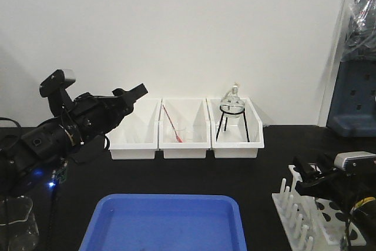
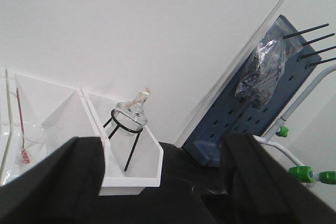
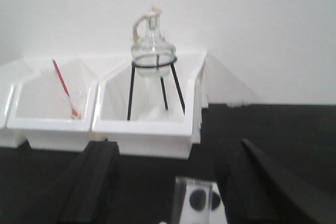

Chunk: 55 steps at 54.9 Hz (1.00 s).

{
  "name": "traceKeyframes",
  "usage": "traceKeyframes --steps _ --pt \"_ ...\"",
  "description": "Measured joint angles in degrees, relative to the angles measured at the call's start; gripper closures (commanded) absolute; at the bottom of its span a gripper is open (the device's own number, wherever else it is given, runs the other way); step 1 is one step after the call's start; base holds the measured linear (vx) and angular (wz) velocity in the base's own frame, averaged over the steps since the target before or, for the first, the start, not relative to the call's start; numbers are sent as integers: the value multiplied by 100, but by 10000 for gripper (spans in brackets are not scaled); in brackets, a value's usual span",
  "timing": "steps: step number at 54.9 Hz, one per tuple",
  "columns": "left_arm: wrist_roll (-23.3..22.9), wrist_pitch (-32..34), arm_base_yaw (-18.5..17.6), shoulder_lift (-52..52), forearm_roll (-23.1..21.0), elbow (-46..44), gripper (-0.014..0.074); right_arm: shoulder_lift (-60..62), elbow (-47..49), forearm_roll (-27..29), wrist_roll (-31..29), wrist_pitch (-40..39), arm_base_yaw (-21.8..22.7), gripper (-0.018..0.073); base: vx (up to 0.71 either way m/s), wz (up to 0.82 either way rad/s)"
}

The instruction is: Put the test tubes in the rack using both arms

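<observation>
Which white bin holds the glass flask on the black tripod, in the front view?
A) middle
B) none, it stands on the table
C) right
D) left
C: the flask stands inside the rightmost bin; the middle bin holds a red rod instead.

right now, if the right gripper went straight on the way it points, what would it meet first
Probably the right gripper meets the front wall of the white bin holding the flask; the rack corner lies just under its line, depth unclear.
</observation>
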State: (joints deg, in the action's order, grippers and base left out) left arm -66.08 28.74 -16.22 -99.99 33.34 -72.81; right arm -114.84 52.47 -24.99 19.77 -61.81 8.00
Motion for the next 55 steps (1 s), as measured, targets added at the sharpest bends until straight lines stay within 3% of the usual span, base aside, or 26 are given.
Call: traceKeyframes --steps 11,21,30,37,47,55 --pt "0 -40 0 0 0 0 12 357 0 219 -169 -99 0 81 0 0" --pt "0 -45 0 0 0 0 12 1627 0 -225 -6 1544 0 81 0 0" --pt "0 -45 0 0 0 0 12 2883 0 -1030 1179 3250 0 81 0 0" --pt "0 -45 0 0 0 0 12 3596 0 -2200 2427 4191 0 81 0 0" --pt "0 -45 0 0 0 0 12 3895 -4 -3526 3851 4415 0 81 0 0" --pt "0 -45 0 0 0 0 12 3895 -19 -4206 4218 4416 0 81 0 0"
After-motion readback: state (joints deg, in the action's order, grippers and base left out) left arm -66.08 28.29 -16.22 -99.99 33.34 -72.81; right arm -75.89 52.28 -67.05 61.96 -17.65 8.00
